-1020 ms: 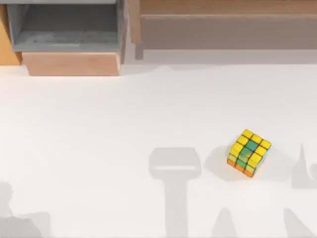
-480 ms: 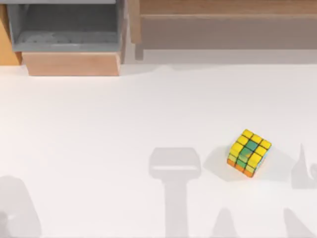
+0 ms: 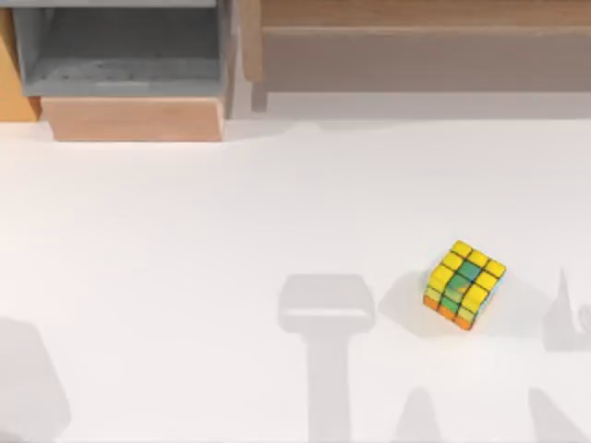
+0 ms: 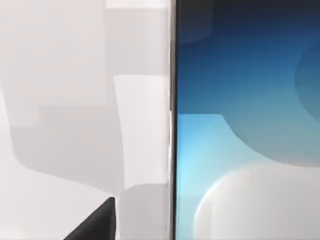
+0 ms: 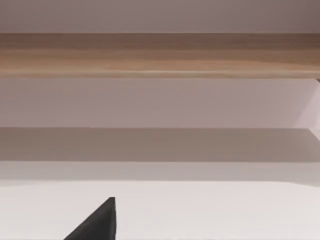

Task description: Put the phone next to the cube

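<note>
The cube [image 3: 464, 284], mostly yellow with green and orange tiles, sits on the white table [image 3: 231, 212] right of centre in the top view. In the left wrist view the phone [image 4: 245, 125] lies flat on the table close under the camera, showing its blue-grey gradient screen, dark bezel and pale rim. A dark corner of my left gripper [image 4: 97, 225] shows beside the phone, apart from its edge. A dark corner of my right gripper [image 5: 97, 222] shows over bare table, facing the wooden shelf [image 5: 160, 55].
A grey open box [image 3: 120, 51] with a wooden front [image 3: 134, 118] stands at the back left. A long wooden shelf [image 3: 416, 41] runs along the back right. Arm shadows fall on the table's near edge.
The shadow at the table's near left corner has grown and shifted upward. The cube has not moved.
</note>
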Robot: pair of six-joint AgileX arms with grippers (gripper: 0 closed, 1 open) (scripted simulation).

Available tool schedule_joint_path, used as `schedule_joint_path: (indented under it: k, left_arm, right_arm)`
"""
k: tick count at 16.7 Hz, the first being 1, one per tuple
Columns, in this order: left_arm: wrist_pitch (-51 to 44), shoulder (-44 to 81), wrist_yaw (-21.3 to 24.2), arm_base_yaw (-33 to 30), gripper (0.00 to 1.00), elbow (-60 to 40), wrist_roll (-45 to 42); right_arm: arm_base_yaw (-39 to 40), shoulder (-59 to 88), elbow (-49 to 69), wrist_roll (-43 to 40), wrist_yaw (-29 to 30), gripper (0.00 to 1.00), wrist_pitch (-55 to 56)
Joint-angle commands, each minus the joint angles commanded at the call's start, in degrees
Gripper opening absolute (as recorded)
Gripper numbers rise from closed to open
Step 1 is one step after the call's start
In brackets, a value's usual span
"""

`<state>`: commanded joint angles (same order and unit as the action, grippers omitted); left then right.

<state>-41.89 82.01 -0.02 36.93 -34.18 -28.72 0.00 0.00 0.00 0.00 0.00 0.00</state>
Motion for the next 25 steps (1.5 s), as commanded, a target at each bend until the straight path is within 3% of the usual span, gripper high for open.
schedule_joint_path:
  k: [7,20,25]
  left_arm:
    - [5.4,3.1,0.0,0.1,1.0,2.5,-0.2]
    - [5.4,3.1,0.0,0.1,0.02,2.5,-0.2]
    - [5.4,3.1,0.0,0.1,0.0,2.5,-0.2]
  right_arm:
    - [0.0,0.0,0.0,0.0,0.0,1.0,0.0]
    - [0.0,0.0,0.0,0.0,0.0,1.0,0.0]
    - [0.0,0.0,0.0,0.0,0.0,1.0,0.0]
